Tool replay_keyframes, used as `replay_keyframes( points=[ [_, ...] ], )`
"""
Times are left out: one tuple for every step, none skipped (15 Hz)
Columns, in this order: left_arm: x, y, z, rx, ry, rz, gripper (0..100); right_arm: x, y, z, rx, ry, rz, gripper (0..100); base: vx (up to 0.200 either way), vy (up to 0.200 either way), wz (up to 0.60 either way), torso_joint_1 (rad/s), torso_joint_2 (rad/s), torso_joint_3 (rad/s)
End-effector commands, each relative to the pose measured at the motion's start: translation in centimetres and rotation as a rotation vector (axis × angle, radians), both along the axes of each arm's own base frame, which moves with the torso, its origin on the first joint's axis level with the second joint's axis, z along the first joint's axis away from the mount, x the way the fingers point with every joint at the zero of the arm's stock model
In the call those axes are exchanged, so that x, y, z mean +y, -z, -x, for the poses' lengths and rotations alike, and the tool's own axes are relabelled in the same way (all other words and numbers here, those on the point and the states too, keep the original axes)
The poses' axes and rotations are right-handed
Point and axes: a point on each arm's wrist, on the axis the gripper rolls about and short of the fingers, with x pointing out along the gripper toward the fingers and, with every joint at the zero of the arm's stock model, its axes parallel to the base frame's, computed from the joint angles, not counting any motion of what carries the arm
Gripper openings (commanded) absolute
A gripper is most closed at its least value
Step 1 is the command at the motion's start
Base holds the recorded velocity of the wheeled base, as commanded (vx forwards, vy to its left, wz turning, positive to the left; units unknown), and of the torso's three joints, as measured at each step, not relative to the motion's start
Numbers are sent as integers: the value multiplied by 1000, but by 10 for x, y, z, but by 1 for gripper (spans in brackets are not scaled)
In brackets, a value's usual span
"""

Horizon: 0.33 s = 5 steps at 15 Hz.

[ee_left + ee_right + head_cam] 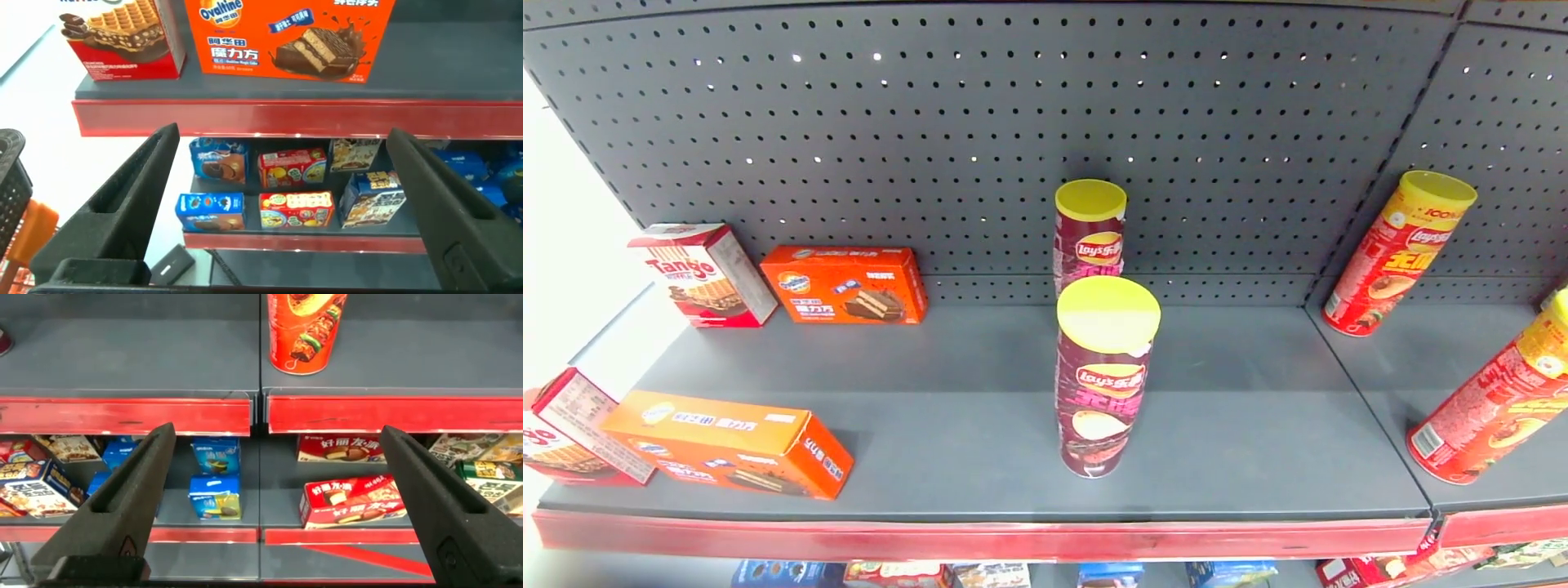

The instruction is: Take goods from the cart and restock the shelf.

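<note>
Two maroon chip cans with yellow lids stand upright mid-shelf, one near the front [1103,384] and one at the back panel [1089,237]. The grey shelf [1241,408] has a red front strip. My left gripper [282,135] is open and holds nothing; it faces the shelf front below an orange chocolate box [286,41] and a wafer box [118,37]. My right gripper [278,431] is open too, with nothing in it, facing the shelf front below a red chip can [306,331]. A black cart basket [10,196] shows at the picture's edge in the left wrist view.
Orange boxes [845,284] [731,445] and red-white wafer boxes [703,273] [572,429] fill the shelf's left side. Red chip cans [1401,253] [1494,408] stand on the adjoining right shelf. Lower shelves hold small snack boxes [290,208] [351,498]. Bare shelf lies either side of the maroon cans.
</note>
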Motion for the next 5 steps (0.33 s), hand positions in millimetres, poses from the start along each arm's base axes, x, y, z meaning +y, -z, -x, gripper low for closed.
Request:
replay_keyframes(
  points=[
    [0,0,0,0,0,0,100,0,0,0,1,0,0,100,0,0,0,0,0,0],
    [0,0,0,0,1,0,100,0,0,0,1,0,0,100,0,0,0,0,0,0],
    [0,0,0,0,1,0,100,0,0,0,1,0,0,100,0,0,0,0,0,0],
    [0,0,0,0,0,0,100,0,0,0,0,0,0,100,0,0,0,0,0,0],
    [0,0,0,0,0,0,100,0,0,0,0,0,0,100,0,0,0,0,0,0]
  ],
)
